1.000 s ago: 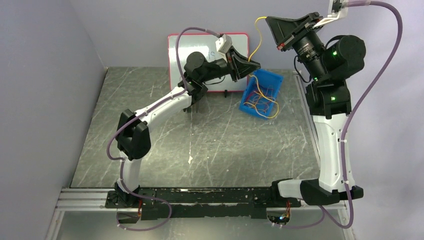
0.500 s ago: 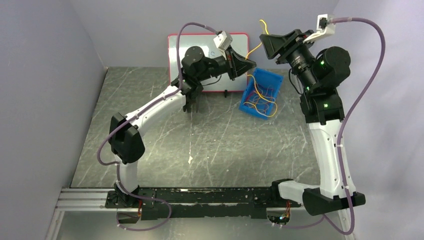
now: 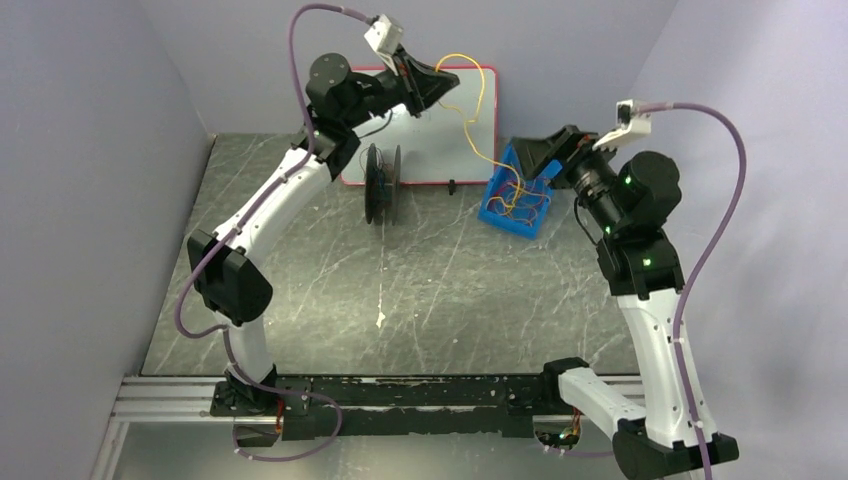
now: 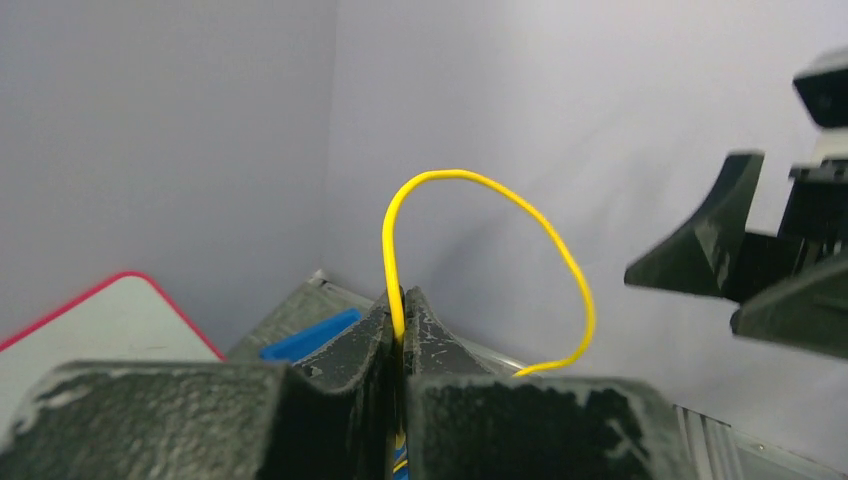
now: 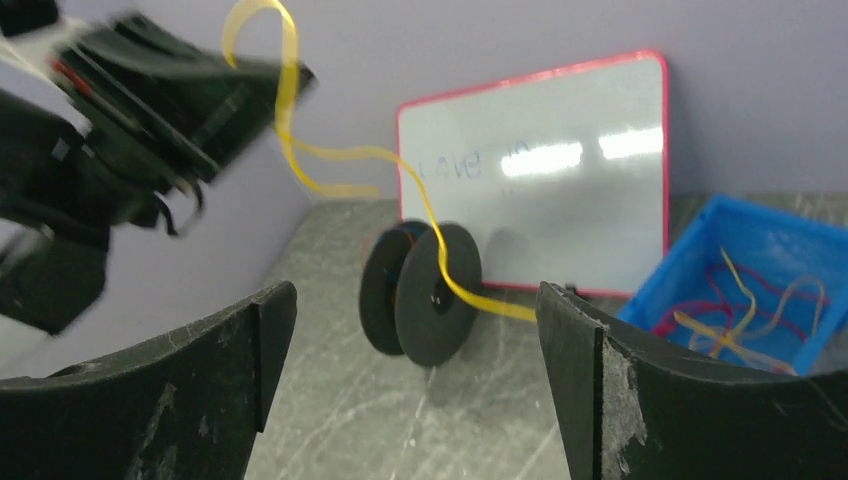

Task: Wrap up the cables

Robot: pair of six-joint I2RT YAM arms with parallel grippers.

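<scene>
- Where clock directions appear, they are read on the top view (12 o'clock is the far wall).
- Left gripper (image 3: 447, 84): raised in front of the whiteboard (image 3: 430, 140), at 11 o'clock from the blue bin (image 3: 500, 220). Its fingers (image 4: 430, 330) are pressed together, with the yellow cable (image 3: 467, 125) pinched between the tips.
- Yellow cable: rises from the pinch, arches over toward 3 o'clock, then descends toward 5 o'clock into the blue bin. The span between gripper and bin hangs in the air above the table (image 3: 400, 290).
- Remaining cables (image 3: 520, 198): a loose yellow and red-orange tangle lying inside the blue bin, at 2 o'clock from the table centre.
- Right gripper (image 3: 530, 160): hovers at the bin's 1 o'clock edge, fingers spread wide, nothing between them.
- Spool (image 3: 383, 182): black, standing on edge on the table just in front of the whiteboard, at 9 o'clock from the bin, apart from both grippers. Some cable is wound on it.
</scene>
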